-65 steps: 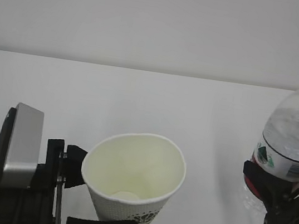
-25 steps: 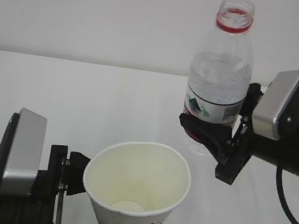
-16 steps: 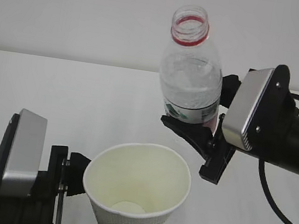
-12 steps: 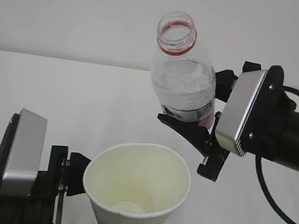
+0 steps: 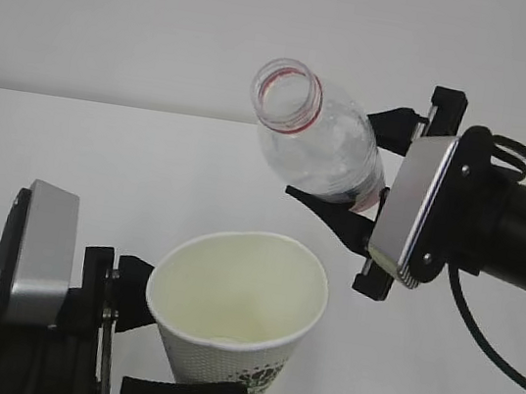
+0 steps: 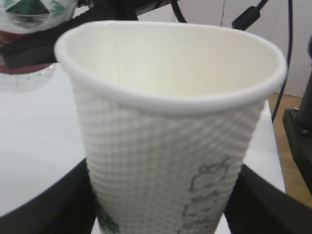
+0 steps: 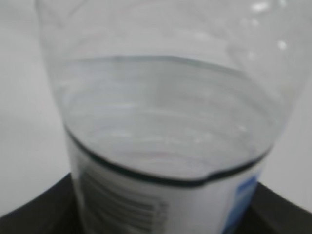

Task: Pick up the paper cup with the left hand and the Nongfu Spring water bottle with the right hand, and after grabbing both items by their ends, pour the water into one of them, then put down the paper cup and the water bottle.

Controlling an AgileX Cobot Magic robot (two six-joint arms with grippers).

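While each claw grips its vessel, only the right wrist shows water [image 7: 165,131]

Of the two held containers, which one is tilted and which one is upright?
The water bottle in the right claw is tilted, with its open mouth leaning toward the paper cup. The cup stands upright in the left claw.
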